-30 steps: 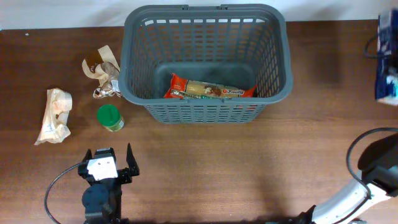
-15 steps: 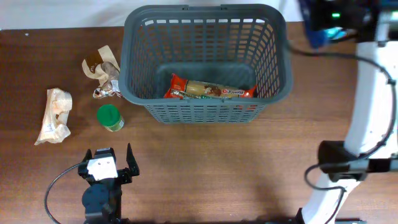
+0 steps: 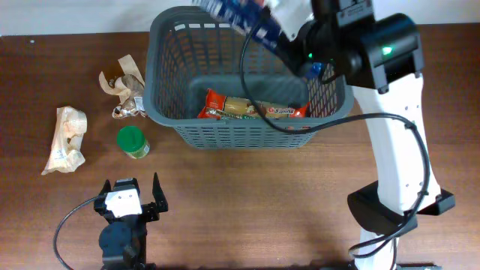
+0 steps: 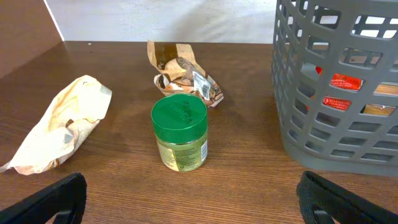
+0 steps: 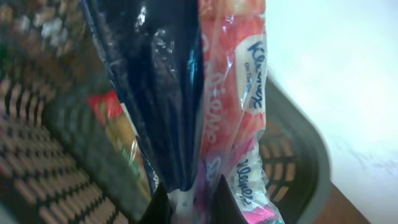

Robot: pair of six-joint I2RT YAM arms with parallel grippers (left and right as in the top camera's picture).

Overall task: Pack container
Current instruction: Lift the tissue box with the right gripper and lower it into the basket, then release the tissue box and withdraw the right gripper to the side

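right gripper (image 5: 191,202) is clamped on a blue and pink tissue pack (image 3: 234,10), fingers pinching the clear plastic, and the pack hangs over the far rim of the container (image 3: 247,133). the container stands at the far middle of the table (image 3: 262,202), with a red packet (image 3: 253,109) lying flat on its base. over on the other side, the left gripper (image 3: 131,189) sits low near the front edge, jaws spread wide, holding nothing. ahead of it a green-lidded jar (image 4: 180,132) stands upright, a crumpled brown wrapper (image 4: 183,71) just behind it, a pale bag (image 4: 59,127) lying off to its left, all outside the container.
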